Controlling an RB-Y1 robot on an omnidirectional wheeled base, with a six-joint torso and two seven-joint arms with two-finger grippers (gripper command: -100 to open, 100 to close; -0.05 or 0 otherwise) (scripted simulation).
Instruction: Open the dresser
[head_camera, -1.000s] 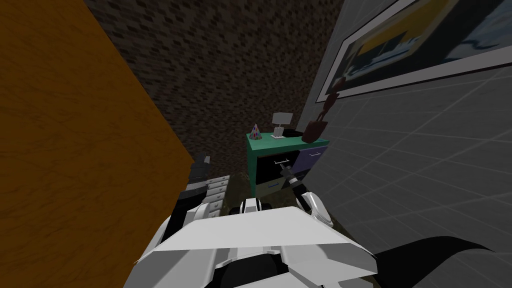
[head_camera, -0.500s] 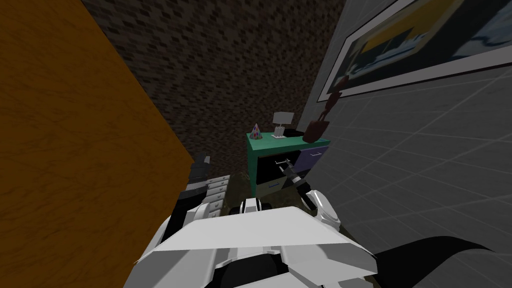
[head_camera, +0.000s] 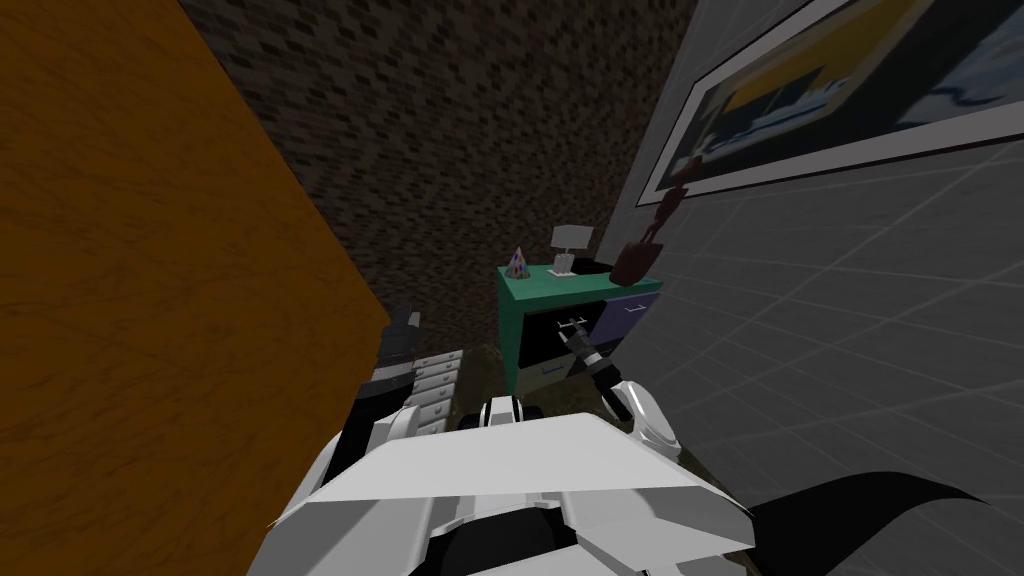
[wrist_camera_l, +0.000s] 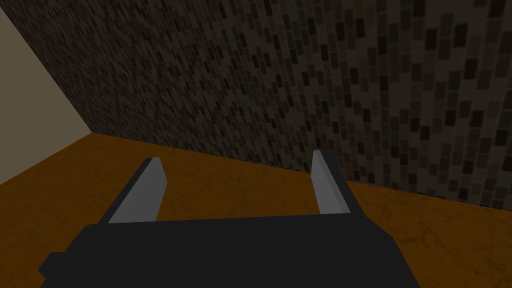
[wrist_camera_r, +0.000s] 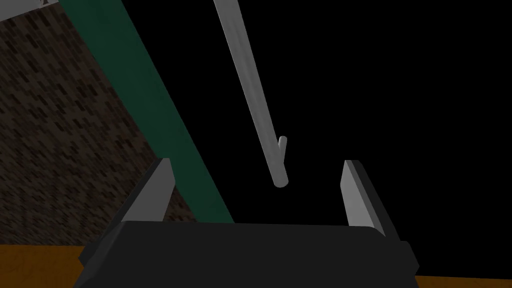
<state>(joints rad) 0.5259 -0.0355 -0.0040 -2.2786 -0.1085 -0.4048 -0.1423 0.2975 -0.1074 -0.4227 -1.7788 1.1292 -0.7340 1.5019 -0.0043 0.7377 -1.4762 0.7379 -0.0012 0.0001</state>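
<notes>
Right claw (wrist_camera_r: 256, 162) nearer dresser (head_camera: 515, 310) handle (wrist_camera_r: 250, 90) | fingers (wrist_camera_r: 155, 190) apart, bar between

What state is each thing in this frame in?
right gripper: open, fingers either side of the handle's end, not clamped
left gripper: open, holding nothing
handle: ungrasped
dresser: drawers look shut
lamp: upright on the dresser top

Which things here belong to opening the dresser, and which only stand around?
For the job:
green dresser
grey bar handle on its front
right gripper, open, at the handle

Only standing around:
spotted cone, white lamp and dark red figure on the dresser top
framed picture on the wall
</notes>
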